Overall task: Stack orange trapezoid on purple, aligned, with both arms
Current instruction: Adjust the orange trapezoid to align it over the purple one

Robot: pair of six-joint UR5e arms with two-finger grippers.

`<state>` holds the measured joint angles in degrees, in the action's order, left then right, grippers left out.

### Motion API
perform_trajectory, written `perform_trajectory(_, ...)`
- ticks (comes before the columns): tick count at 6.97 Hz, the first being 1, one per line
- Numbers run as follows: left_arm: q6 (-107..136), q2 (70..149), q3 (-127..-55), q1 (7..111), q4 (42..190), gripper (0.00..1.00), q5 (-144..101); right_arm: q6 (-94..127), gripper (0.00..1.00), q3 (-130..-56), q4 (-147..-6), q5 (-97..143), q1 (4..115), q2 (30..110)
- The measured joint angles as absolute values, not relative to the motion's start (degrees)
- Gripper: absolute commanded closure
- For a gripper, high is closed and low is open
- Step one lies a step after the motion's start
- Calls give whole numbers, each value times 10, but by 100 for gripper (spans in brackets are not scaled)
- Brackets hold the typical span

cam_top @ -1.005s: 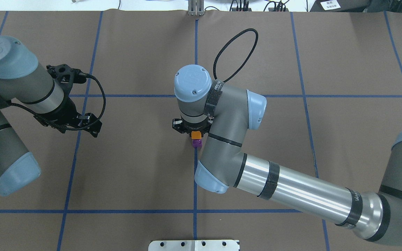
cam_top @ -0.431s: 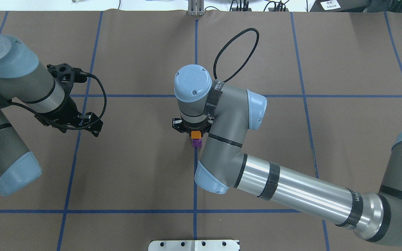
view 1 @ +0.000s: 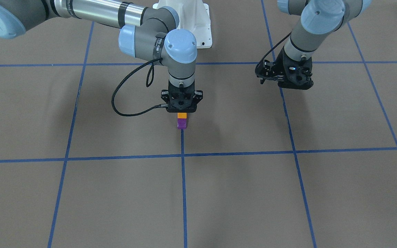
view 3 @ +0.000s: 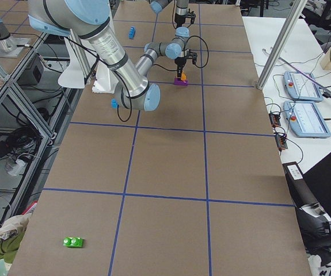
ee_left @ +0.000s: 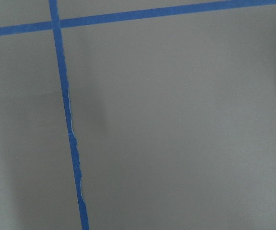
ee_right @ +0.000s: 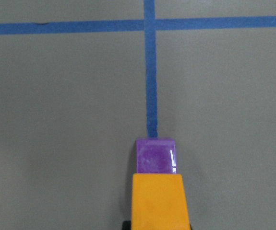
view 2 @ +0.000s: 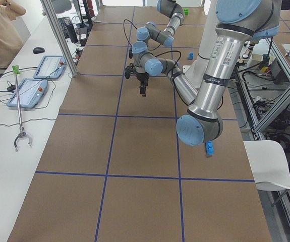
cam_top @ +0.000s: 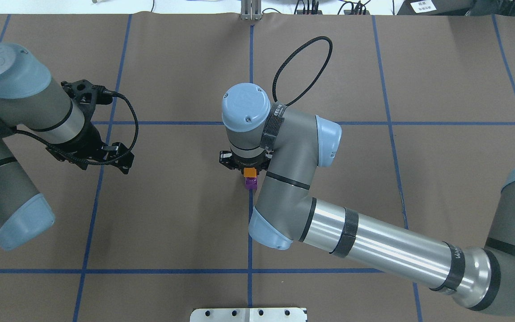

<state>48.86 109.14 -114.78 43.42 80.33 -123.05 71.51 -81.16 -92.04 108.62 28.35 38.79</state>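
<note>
Atop purple (view 1: 181,124), orange trapezoid (view 1: 182,116), upright.

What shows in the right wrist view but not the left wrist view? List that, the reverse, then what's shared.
Right wrist only: the orange trapezoid at the bottom edge, with the purple block showing just above it in frame. Left wrist only: nothing of its own; no blocks. Shared: the brown table cover crossed by blue tape lines.
</note>
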Motion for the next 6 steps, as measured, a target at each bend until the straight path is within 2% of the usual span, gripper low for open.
perform_trajectory(6,490,1093,-1147,434,802,0,-1231,747,100,-817,-921,1068,274,389)
